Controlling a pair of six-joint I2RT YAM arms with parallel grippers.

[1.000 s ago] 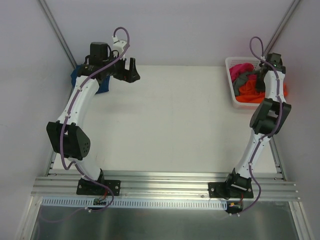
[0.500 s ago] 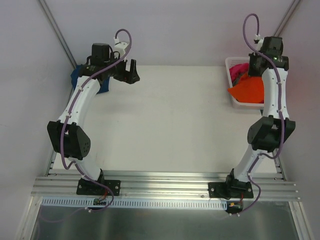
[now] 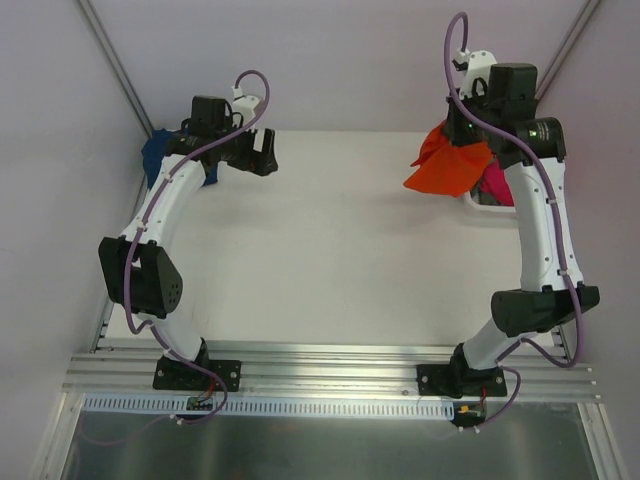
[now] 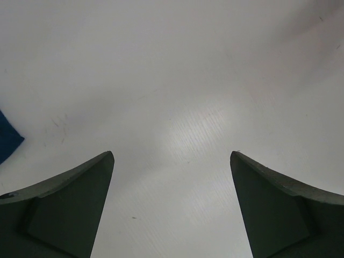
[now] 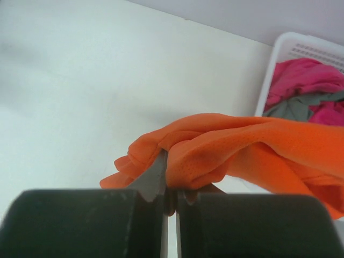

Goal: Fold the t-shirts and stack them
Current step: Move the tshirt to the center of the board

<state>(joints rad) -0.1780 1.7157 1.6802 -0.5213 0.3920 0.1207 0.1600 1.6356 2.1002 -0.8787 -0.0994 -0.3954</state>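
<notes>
left arm (image 3: 165,205): reaching forward, elbow bowing outward | left gripper (image 4: 172,156): hovering with jaws spread wide, gripping nothing | right arm (image 3: 535,220): stretching tall and forward | right gripper (image 5: 169,180): pinching orange t-shirt (image 5: 242,145) between closed fingers

crumpled orange t-shirt (image 3: 450,170), aloft

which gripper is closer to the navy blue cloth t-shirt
Left. The left gripper hovers open near the navy blue cloth t-shirt; the right gripper is across the table, gripping the bright orange t-shirt.
</notes>
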